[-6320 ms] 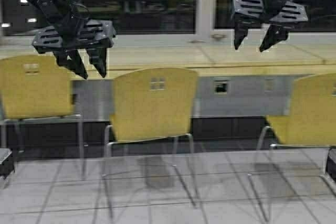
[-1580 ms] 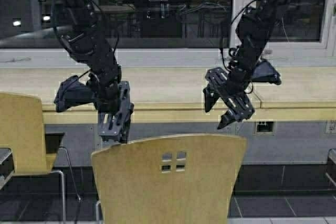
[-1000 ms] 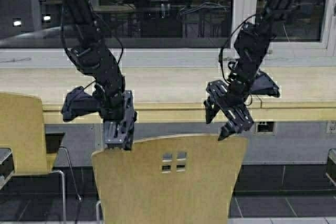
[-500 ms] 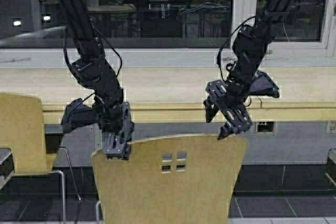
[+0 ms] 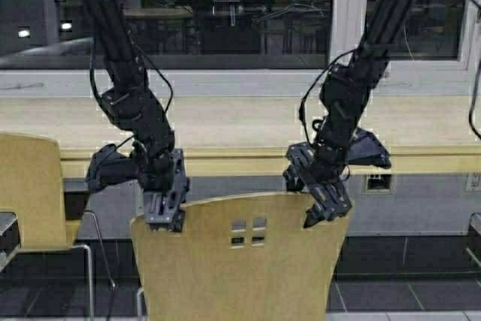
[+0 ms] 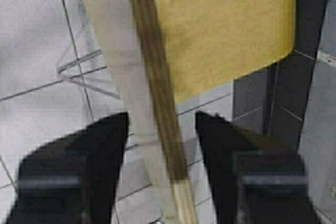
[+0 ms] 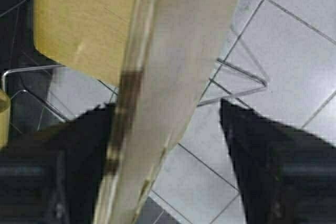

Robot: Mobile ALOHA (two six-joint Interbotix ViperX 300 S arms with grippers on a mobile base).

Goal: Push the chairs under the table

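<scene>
Both open grippers, left [image 5: 166,219] and right [image 5: 319,212], had dropped astride the mustard-yellow chair's [image 5: 240,268] curved backrest, ready to push toward the pale-wood table [image 5: 248,122].

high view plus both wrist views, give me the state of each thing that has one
middle mustard-yellow chair with curved backrest: upright, not yet under the table, backrest top edge straddled by both grippers
left gripper: open, fingers either side of backrest edge
right gripper: open, likewise straddling the edge
second yellow chair at far left: upright, untouched
long pale-wood table: bare where visible
</scene>
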